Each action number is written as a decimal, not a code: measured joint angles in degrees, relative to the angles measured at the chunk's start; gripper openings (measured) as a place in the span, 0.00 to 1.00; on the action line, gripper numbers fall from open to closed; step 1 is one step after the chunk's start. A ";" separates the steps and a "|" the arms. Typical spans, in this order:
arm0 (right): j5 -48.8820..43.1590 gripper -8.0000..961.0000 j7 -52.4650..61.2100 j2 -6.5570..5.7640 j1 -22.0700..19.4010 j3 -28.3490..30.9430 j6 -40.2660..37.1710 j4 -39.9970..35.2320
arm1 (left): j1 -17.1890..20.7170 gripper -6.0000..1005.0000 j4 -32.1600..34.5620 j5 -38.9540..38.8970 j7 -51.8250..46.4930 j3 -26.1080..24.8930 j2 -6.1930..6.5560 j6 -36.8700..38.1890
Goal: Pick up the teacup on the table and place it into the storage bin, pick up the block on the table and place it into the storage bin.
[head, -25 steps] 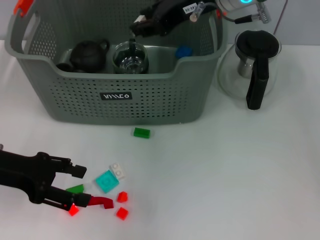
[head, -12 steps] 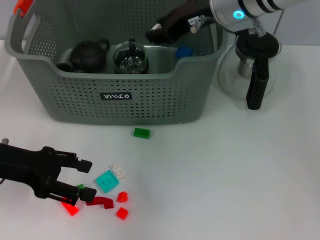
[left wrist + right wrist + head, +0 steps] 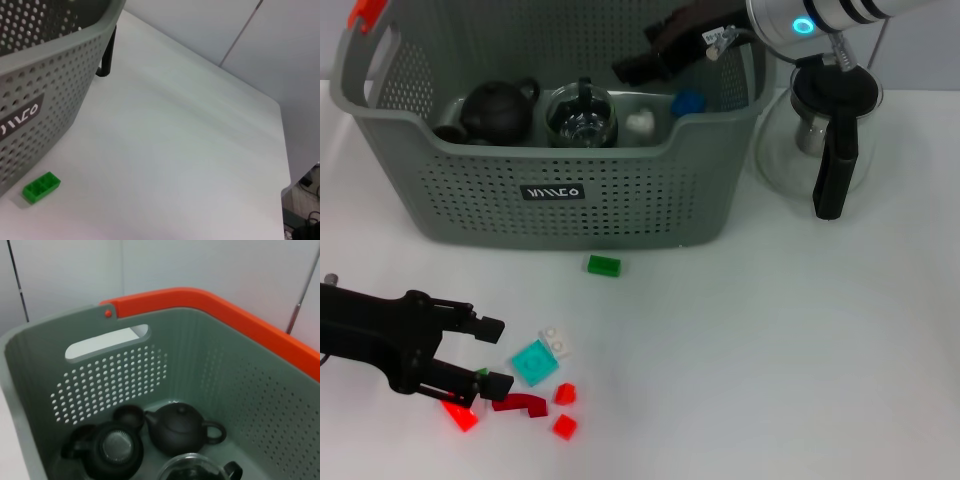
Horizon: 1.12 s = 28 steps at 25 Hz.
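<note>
The left gripper (image 3: 492,355) sat low over the table (image 3: 770,350) at the near left, its two fingers spread and pointing toward the scattered blocks. A small green wedge block (image 3: 480,375) lay just at the lower fingertip, and the teal block (image 3: 531,362) lay just beyond the tips, straight ahead of the open gap, so the left arm was plainly the nearer one for a block pick. The green brick (image 3: 603,265) lay farther off, close before the storage bin (image 3: 560,190), its long axis running along the bin's front wall.

The right gripper (image 3: 632,66) hung over the bin's interior (whether its fingers were apart or together I cannot tell). A small white block was inside the bin beside the glass teapot (image 3: 580,115).
</note>
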 joint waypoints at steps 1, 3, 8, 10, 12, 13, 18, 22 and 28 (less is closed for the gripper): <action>0.07 0.59 0.13 -0.03 0.00 0.14 0.06 -0.03 | 0.00 0.85 -0.03 0.04 -0.01 0.00 0.02 0.04; 0.14 0.65 0.32 -0.10 -0.04 0.20 0.07 -0.49 | 0.00 0.85 -0.03 0.08 -0.04 0.00 0.12 0.05; 1.28 0.82 0.60 0.17 -1.68 0.22 -1.11 -5.71 | 0.08 0.85 -0.19 0.19 -0.18 0.00 0.40 0.02; 3.64 0.82 0.56 0.18 -2.96 0.22 -2.43 -8.79 | 0.10 0.85 -0.24 0.23 -0.36 0.00 0.64 0.07; 7.17 0.82 0.24 0.04 -4.67 0.22 -4.43 -12.25 | 0.18 0.85 -0.28 0.30 -0.59 0.00 0.96 0.14; 9.15 0.82 0.05 -0.07 -5.68 0.22 -5.79 -14.29 | 0.22 0.85 -0.30 0.34 -0.72 0.01 1.09 0.19; 17.48 0.82 -1.35 -0.32 -10.69 0.21 -14.53 -22.32 | 0.57 0.85 -0.91 0.55 -1.37 0.15 2.42 2.01; 24.03 0.82 -2.92 -0.13 -14.21 0.21 -20.62 -23.90 | 1.24 0.85 -4.50 1.86 -2.14 0.49 2.51 2.99; 26.44 0.82 -5.83 0.18 -16.85 -0.22 -26.98 -23.33 | 1.43 0.85 -11.97 6.02 -5.85 0.83 1.04 3.75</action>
